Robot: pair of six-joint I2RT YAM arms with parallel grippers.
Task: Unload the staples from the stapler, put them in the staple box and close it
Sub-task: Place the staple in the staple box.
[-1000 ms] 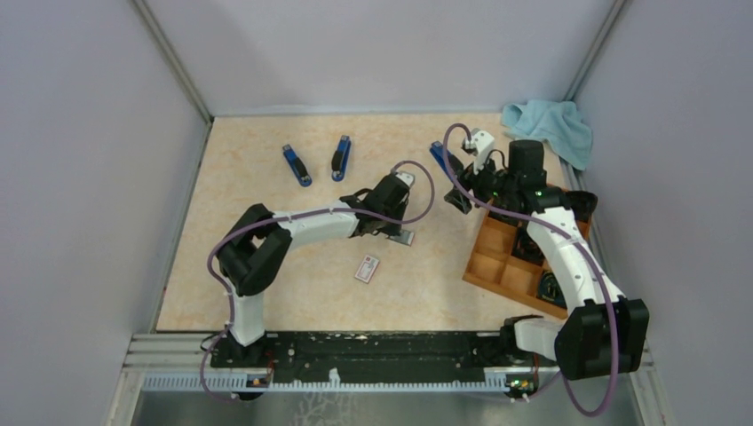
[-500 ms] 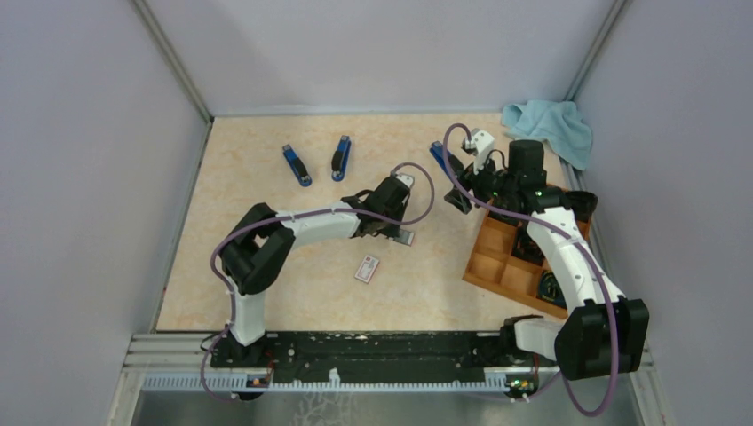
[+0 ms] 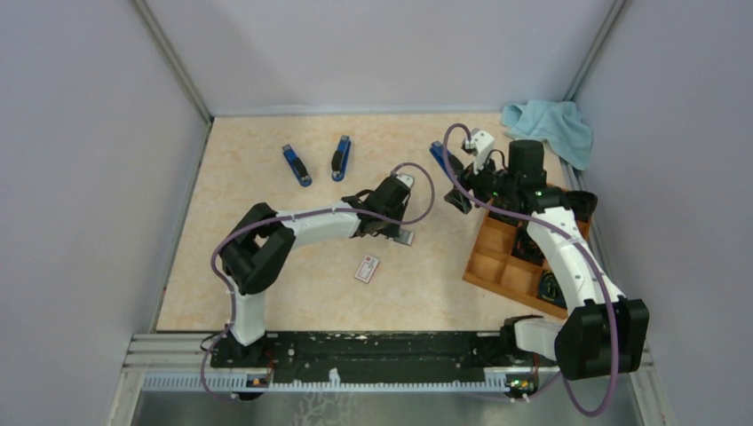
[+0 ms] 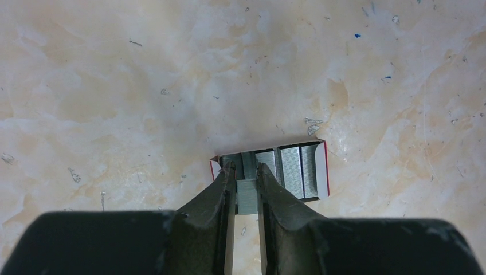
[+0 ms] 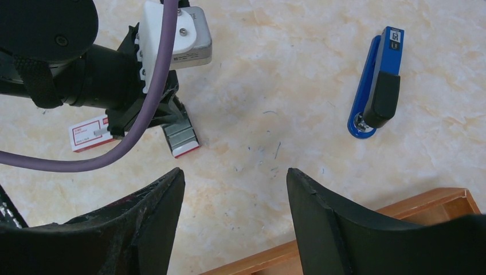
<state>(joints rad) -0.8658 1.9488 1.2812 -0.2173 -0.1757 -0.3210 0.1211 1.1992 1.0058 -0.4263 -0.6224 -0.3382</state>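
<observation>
**Left wrist view: strip of staples pinched over the staple tray**

Left wrist view shows the left gripper (image 4: 247, 186) closed on a short grey strip of staples (image 4: 247, 196), held edgewise between its 2 dark fingers (image 4: 215, 200). The far end of the strip reaches over the left part of a small open staple tray (image 4: 322, 172) with red-edged white walls. Whether it touches the tray I cannot tell. More grey strips (image 4: 292, 171) lie side by side in the tray, to the right of the fingers. The tray sits flat on the marbled beige table (image 4: 143, 86).

From the top external camera, the left gripper (image 3: 400, 233) is near the middle of the table (image 3: 257, 204). A small white box with a red label (image 3: 366, 268) lies just nearer the bases. 3 blue staplers lie further back: the left stapler (image 3: 297, 165), the middle stapler (image 3: 341, 158) and the right stapler (image 3: 440, 157).

The right gripper (image 5: 232, 212) hangs above the table with its jaws spread wide and nothing between them, close to the corner of a wooden compartment tray (image 3: 487, 257). A light blue cloth (image 3: 550, 126) lies crumpled in the far right corner.
</observation>
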